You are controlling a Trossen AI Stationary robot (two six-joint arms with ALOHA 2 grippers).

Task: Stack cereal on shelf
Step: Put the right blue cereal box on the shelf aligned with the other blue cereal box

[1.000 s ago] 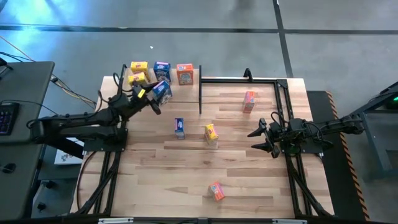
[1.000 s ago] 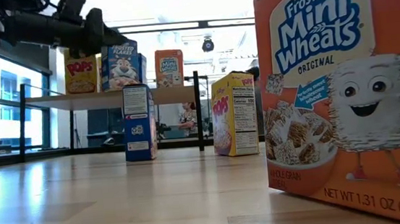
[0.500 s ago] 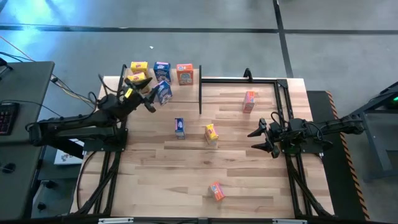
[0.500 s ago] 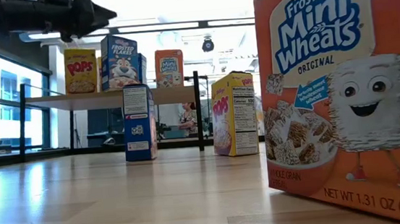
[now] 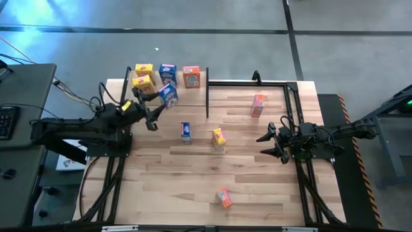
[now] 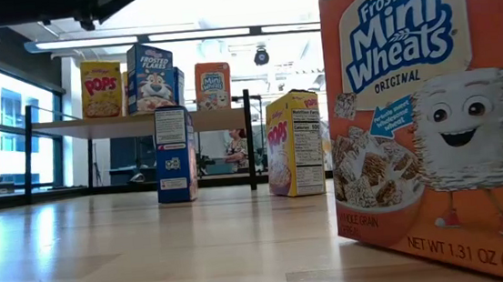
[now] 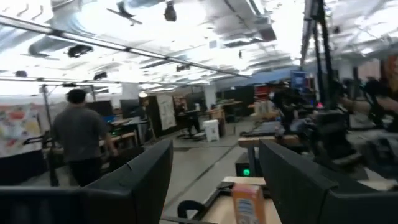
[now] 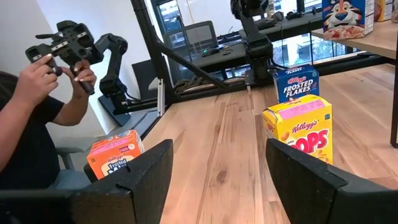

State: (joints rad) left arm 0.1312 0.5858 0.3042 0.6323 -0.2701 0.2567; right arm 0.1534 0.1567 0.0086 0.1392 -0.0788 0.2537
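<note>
Cereal sits in two groups: five small boxes stand on the shelf (image 6: pixel 122 125) at the far left of the surface (image 5: pixel 193 167), and four more wait on the planks below.

The left gripper (image 5: pixel 151 116) hovers just in front of the shelf. Its fingers are moderately apart and hold nothing. On the shelf, two yellow boxes, two blue and one orange stand close together, all glossy printed cardboard with crisp edges.

At about 4 o'clock from the left fingers in the high view, a blue box (image 5: pixel 185 132) stands upright on the surface, its long axis vertical. It is the loose box nearest that arm, and I judge it the likely next pick.

Just to its right stands a yellow box (image 5: pixel 219 137), also upright. An orange box (image 5: pixel 257 104) stands farther right, near the back. Another orange box (image 5: pixel 224 198) stands alone near the front edge.

The right gripper (image 5: pixel 270 142) waits at the right side, its fingers wide and empty. The yellow box lies near its 9 o'clock and the rear orange box near its 11. The surface is pale, smooth wood planking.
</note>
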